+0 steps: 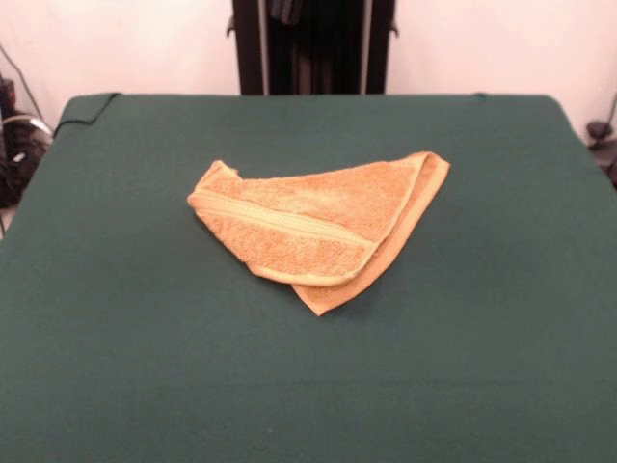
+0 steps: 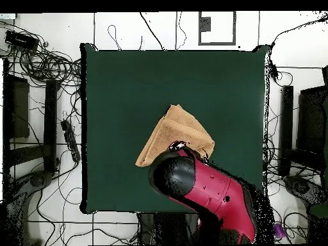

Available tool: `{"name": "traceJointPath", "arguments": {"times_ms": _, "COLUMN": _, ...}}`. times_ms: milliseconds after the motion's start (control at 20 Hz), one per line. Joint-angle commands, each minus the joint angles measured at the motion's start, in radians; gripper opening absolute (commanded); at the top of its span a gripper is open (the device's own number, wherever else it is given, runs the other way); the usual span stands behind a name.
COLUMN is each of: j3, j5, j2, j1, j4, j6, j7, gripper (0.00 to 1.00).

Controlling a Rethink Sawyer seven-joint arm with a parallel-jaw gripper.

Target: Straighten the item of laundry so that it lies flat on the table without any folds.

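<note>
The orange-tan towel [image 1: 313, 224] lies near the middle of the dark green table [image 1: 116, 347]. It is folded over into a rough triangle, with a border band running across its upper layer and a lower layer sticking out at the front. No white tag shows. In the overhead view the towel [image 2: 176, 131] is partly covered by my red and black arm [image 2: 211, 192], which hangs above the table's robot side. Only a dark tip of my gripper [image 1: 286, 12] shows at the top edge of the front view, high above the table and well away from the towel.
The robot's black pedestal [image 1: 313, 48] stands behind the far table edge. Cables and black equipment [image 2: 45, 96] lie on the floor around the table on both sides. A corner of the green cloth is turned over at the table's far left [image 1: 87, 106].
</note>
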Motion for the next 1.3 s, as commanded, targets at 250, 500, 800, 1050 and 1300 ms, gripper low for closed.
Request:
{"name": "traceJointPath", "arguments": {"times_ms": 250, "j3": 0.159, "j5": 0.016, "j2": 0.076, "j1": -0.031, "j4": 0.103, "j6": -0.109, "j7": 0.139, "gripper": 0.0}}
{"name": "traceJointPath", "arguments": {"times_ms": 500, "j3": 0.197, "j5": -0.009, "j2": 0.151, "j1": -0.086, "j4": -0.032, "j6": -0.035, "j7": 0.068, "gripper": 0.0}}
{"name": "traceJointPath", "arguments": {"times_ms": 800, "j3": 0.231, "j5": -0.032, "j2": 0.198, "j1": -0.14, "j4": -0.14, "j6": 0.045, "j7": 0.016, "gripper": 0.0}}
{"name": "traceJointPath", "arguments": {"times_ms": 1050, "j3": 0.252, "j5": -0.042, "j2": 0.22, "j1": -0.165, "j4": -0.163, "j6": 0.041, "j7": 0.003, "gripper": 0.0}}
{"name": "traceJointPath", "arguments": {"times_ms": 1300, "j3": 0.243, "j5": -0.049, "j2": 0.273, "j1": -0.17, "j4": -0.217, "j6": 0.027, "j7": 0.031, "gripper": 0.0}}
